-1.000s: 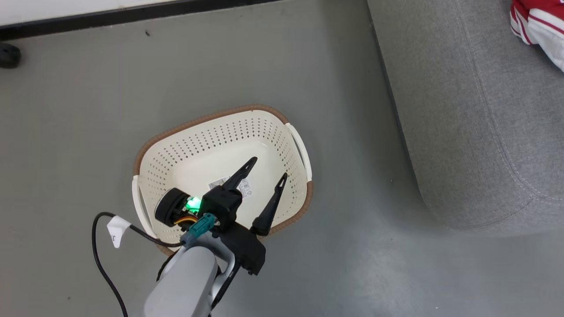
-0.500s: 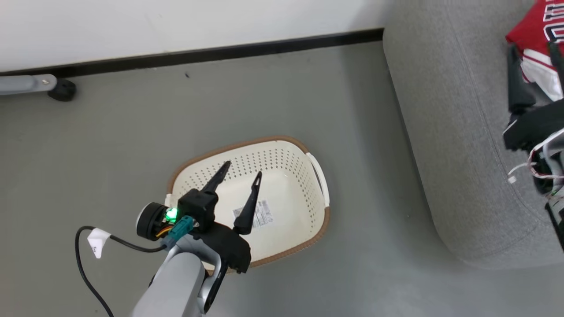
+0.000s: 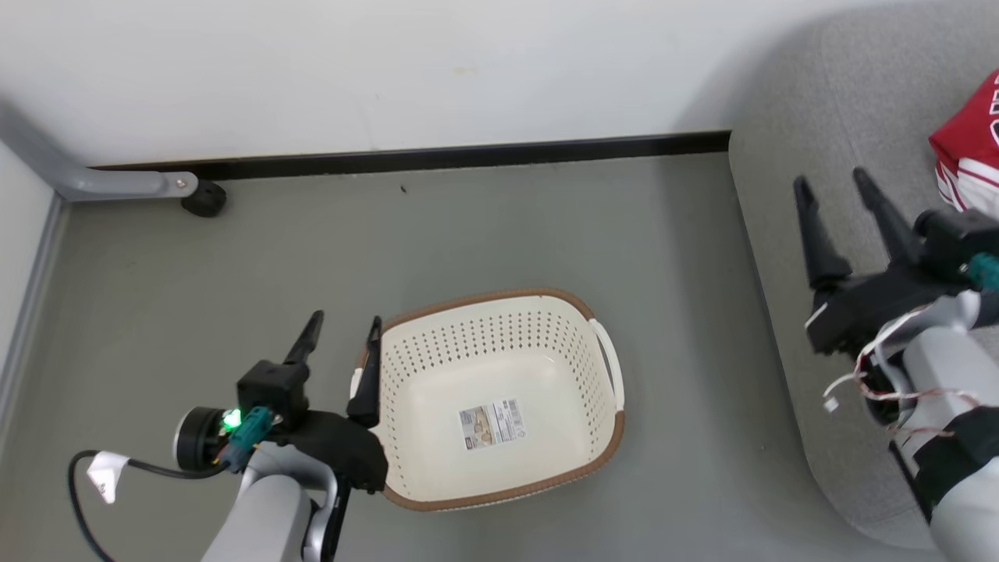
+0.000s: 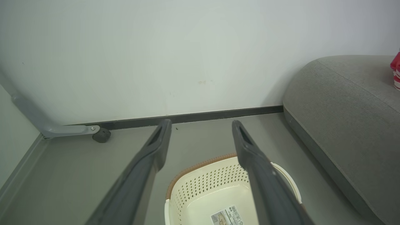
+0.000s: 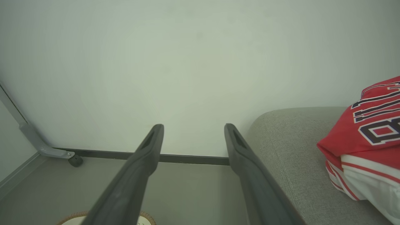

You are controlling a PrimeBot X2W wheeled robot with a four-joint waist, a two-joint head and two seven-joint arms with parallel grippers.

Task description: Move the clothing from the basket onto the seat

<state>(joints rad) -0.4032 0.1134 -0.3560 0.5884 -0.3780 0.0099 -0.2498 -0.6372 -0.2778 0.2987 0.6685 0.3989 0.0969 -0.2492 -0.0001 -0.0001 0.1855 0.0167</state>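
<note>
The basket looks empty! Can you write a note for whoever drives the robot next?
Left gripper: jaws open, empty, by the left edge of the basket.
Right gripper: jaws open, empty, above the seat.
Clothing: red, lying on the seat, far right.
Done: basket holds just its label sticker.
Left: likely nothing; the seat's far side is cut off, so check.

Wall: plain white painted wall [image 3: 390,70] ahead of me
Base: black skirting strip [image 3: 468,154] along its foot
Floor: smooth grey floor [image 3: 546,226]
My left: grey metal leg [image 3: 117,184] on small black castor [image 3: 204,199]
</note>
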